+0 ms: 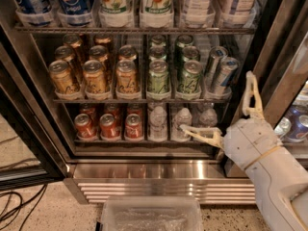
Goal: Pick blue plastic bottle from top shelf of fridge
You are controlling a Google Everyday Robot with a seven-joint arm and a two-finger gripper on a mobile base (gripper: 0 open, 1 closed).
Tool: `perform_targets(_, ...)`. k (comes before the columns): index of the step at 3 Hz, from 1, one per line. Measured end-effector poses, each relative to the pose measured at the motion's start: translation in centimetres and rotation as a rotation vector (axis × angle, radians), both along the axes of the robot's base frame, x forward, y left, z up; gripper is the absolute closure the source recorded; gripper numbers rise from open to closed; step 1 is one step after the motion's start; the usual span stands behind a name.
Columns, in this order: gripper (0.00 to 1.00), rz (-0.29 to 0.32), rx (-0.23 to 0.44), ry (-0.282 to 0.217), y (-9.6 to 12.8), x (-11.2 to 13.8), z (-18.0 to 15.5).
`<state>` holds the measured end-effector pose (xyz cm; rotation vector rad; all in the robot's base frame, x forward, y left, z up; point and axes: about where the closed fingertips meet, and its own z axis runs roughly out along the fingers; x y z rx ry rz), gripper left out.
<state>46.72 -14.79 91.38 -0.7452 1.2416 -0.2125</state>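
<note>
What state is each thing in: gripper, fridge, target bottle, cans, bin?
gripper: open wide, empty, low at the fridge's right, level with the bottom rack.
fridge: open, racks exposed.
bottle: upright on the bottom shelf, untouched.
gold cans: upright.
silver cans: tilted.
bin: on the floor in front of the fridge.

floor (62,215): speckled | on it: clear bin (149,216), perhaps cables (10,209) | end effector (216,102): low right, fingers spread
</note>
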Motion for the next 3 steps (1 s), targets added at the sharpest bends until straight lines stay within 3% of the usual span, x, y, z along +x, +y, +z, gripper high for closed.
perform_targets(1,0.0,0.069,0.069,-0.003,2.8,-0.9,-0.8)
perform_targets(2,0.0,0.145,0.153,-0.021,7.3,-2.6,-1.0)
perform_targets(3,0.0,0.196,0.227,-0.072,11.8,-4.2,0.5)
